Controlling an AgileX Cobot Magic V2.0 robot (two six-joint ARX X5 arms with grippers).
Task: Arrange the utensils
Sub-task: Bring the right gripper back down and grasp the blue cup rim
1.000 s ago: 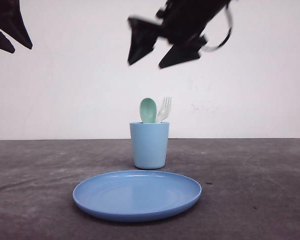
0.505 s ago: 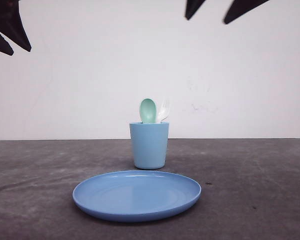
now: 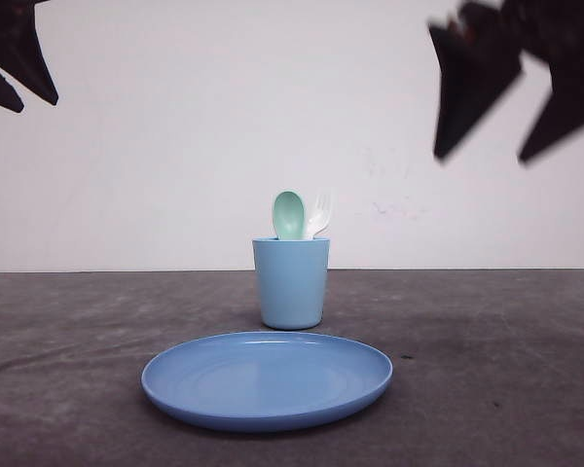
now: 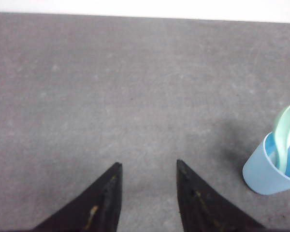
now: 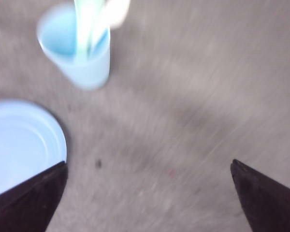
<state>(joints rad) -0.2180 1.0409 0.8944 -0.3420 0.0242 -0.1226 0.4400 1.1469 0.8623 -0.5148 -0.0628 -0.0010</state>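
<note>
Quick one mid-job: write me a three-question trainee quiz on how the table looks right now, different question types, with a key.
1. True or false: the spoon and fork lie on the plate.
2. Which stands farther from the robot in the front view? A) the cup B) the plate
3. Fill in: the right end effector has its fingers spread ____ and holds nothing.

Key: 1 false, both stand in the cup; 2 A; 3 open. The left end effector is open too, over bare table.

Right gripper raised, jaws wide; left gripper parted.
</note>
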